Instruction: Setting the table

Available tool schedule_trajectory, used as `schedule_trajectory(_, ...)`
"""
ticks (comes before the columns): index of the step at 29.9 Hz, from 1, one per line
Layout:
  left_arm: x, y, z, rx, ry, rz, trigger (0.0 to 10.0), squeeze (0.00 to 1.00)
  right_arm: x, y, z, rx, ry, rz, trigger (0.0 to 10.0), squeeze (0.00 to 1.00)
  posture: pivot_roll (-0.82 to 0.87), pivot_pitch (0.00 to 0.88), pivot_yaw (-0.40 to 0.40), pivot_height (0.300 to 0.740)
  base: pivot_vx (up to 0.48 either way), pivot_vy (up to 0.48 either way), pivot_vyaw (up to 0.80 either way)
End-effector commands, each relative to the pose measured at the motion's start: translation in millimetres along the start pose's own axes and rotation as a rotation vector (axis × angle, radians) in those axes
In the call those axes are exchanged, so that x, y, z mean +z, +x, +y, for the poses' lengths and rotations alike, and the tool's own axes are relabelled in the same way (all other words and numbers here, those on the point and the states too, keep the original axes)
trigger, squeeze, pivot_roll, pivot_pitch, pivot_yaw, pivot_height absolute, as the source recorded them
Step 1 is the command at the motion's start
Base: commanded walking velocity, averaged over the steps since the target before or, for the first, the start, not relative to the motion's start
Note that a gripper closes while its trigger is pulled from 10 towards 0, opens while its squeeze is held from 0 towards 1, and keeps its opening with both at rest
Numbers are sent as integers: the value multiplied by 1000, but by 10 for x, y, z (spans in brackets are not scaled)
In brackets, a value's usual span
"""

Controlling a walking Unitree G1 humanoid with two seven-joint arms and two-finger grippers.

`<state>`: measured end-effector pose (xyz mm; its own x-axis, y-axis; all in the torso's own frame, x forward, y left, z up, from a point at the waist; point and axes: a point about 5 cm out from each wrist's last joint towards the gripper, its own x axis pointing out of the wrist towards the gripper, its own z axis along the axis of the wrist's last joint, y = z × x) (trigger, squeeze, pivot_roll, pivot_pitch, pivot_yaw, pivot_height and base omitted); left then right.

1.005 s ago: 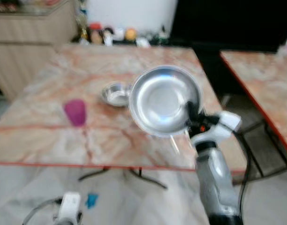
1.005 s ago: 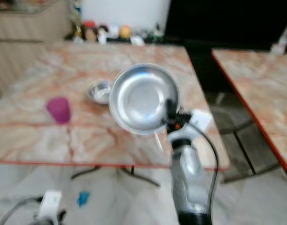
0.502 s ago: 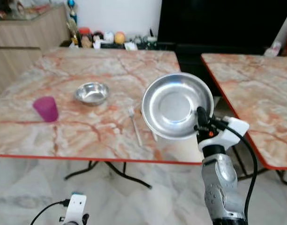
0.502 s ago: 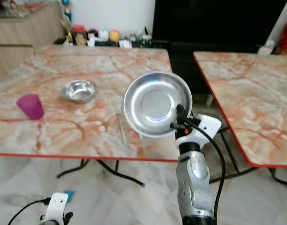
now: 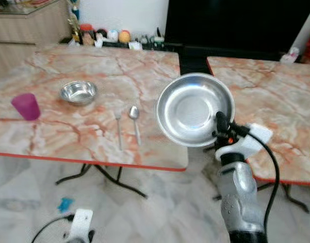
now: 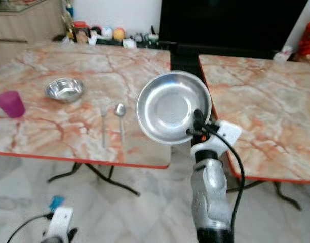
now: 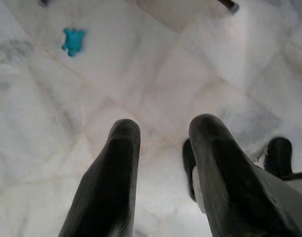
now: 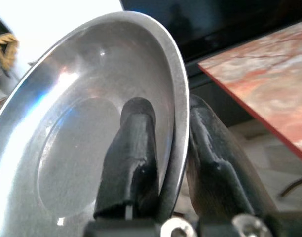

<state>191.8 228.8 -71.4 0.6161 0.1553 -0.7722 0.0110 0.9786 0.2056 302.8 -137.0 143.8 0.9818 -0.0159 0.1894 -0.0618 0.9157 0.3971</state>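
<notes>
the right gripper (image 5: 219, 123) pinches the rim of a round, shiny steel plate (image 5: 194, 109), one black finger inside the shallow dish, one behind it, holding it tilted up on edge. to the gripper's left, on the orange-veined marble table (image 5: 69, 136), lie a slim fork (image 5: 118, 126) and spoon (image 5: 134, 121) side by side, then a small steel bowl (image 5: 78, 92) and a purple plastic cup (image 5: 26, 106) farther off. the left gripper (image 7: 161, 163) hangs over pale marble floor, fingers narrowly parted, holding nothing.
</notes>
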Motion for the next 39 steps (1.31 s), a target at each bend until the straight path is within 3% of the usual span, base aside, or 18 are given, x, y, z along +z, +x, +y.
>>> schedule_trajectory(1,-3,1,-31,-9,0,2,10000,0,79,19,-44,-15,-9,-27,10000,0,51,0,-49,740,0,-315,0)
schedule_trajectory(39,3,2,-39,-14,-4,0,10000,0,71,12,-50,-25,-11,-20,10000,0,57,0,-48,740,0,-314,0)
